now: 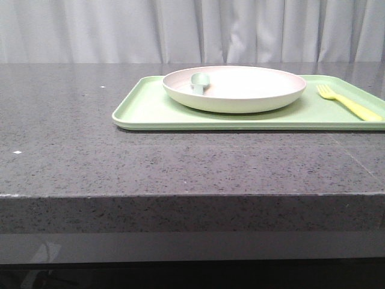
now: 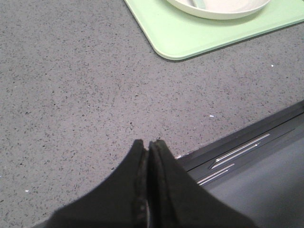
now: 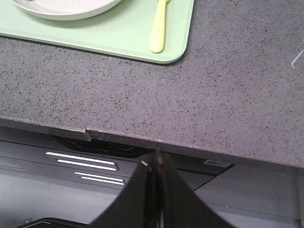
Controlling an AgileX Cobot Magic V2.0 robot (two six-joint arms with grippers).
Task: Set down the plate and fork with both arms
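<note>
The off-white plate (image 1: 240,90) sits on the light-green tray (image 1: 144,108), with a grey-green spoon (image 1: 198,82) lying in its left side. The yellow fork (image 1: 349,103) lies on the tray right of the plate, tines pointing away. The plate's edge (image 2: 218,10) and the tray's corner (image 2: 180,38) show in the left wrist view. My left gripper (image 2: 148,142) is shut and empty over bare table near its front edge. My right gripper (image 3: 155,156) is shut and empty, off the table's front edge. The right wrist view shows the fork (image 3: 159,28) and the plate (image 3: 61,9). Neither gripper shows in the front view.
The grey speckled table (image 1: 120,162) has its front edge (image 1: 192,195) near me. Grey curtains (image 1: 192,30) hang behind. Dark equipment panels (image 3: 71,161) lie below the table's edge.
</note>
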